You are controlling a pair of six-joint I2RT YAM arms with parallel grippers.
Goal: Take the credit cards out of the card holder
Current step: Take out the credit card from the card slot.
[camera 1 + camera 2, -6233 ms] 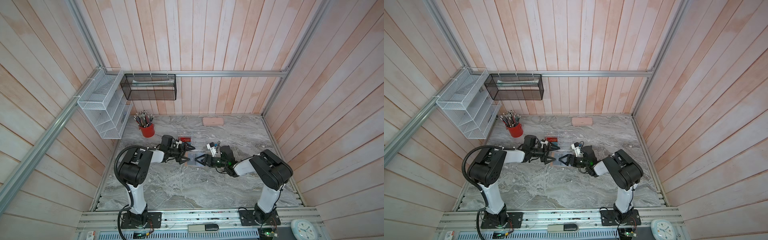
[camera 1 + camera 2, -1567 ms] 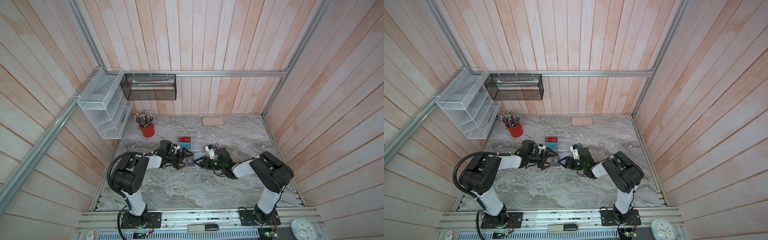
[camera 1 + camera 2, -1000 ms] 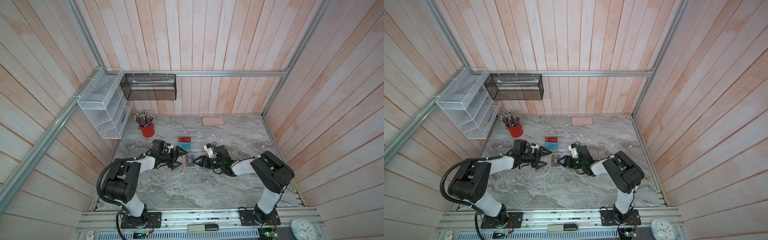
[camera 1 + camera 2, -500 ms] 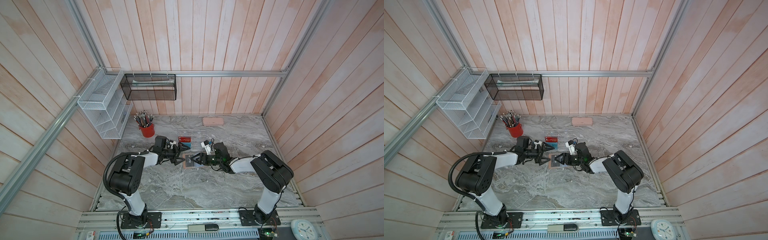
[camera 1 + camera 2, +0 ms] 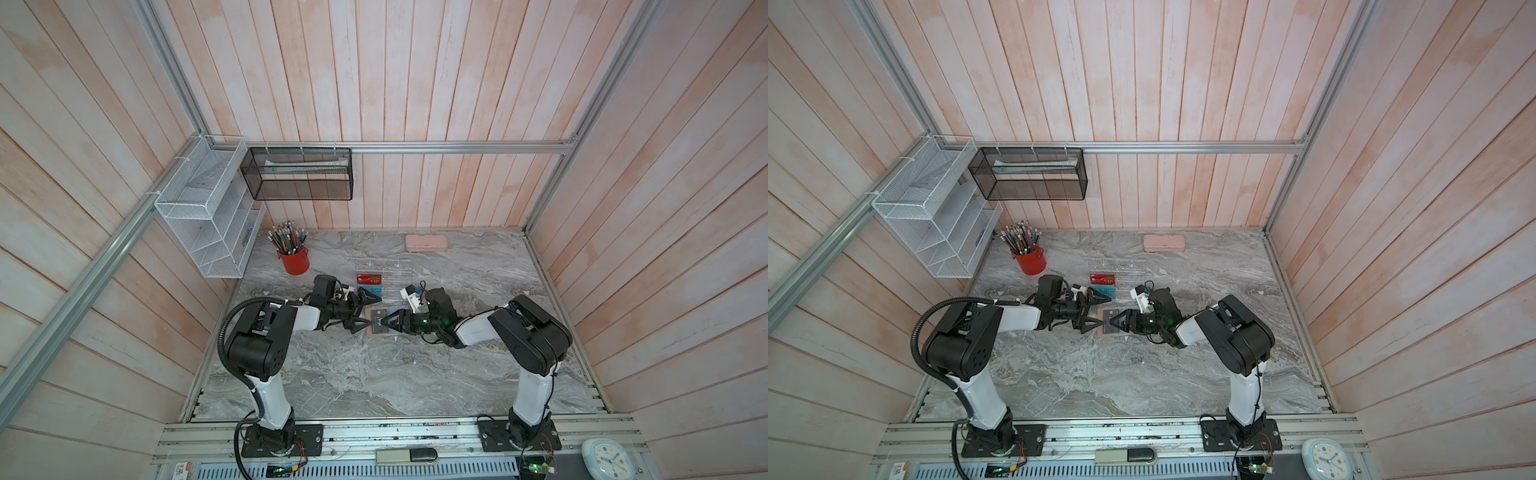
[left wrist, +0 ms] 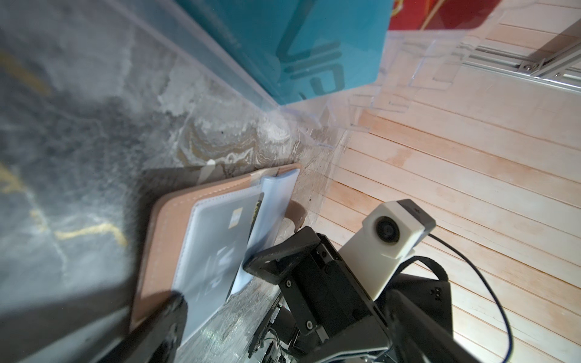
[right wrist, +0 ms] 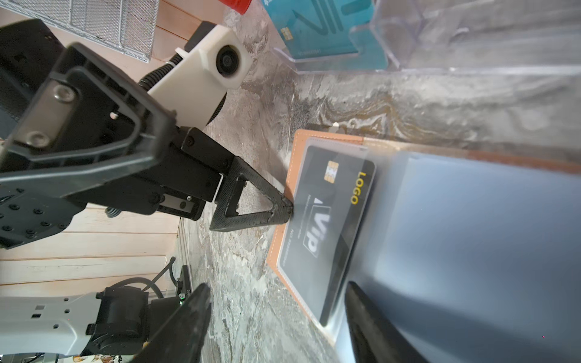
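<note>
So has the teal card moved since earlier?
No: the teal card still stands in the clear rack in front of the red card; earlier the left gripper partly hid it.

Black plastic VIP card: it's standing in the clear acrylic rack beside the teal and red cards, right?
No: the right wrist view shows the black plastic VIP card sleeved in the tan leather card holder, not the clear acrylic rack.

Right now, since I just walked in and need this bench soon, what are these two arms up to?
Both arms meet at the open card holder lying on the marble table. The left gripper is open, with one fingertip at the holder's edge. The right gripper, jaws apart, reaches the pale sleeves from the opposite side. The black card still sits in a sleeve. The red card and teal card are in the clear rack.
</note>
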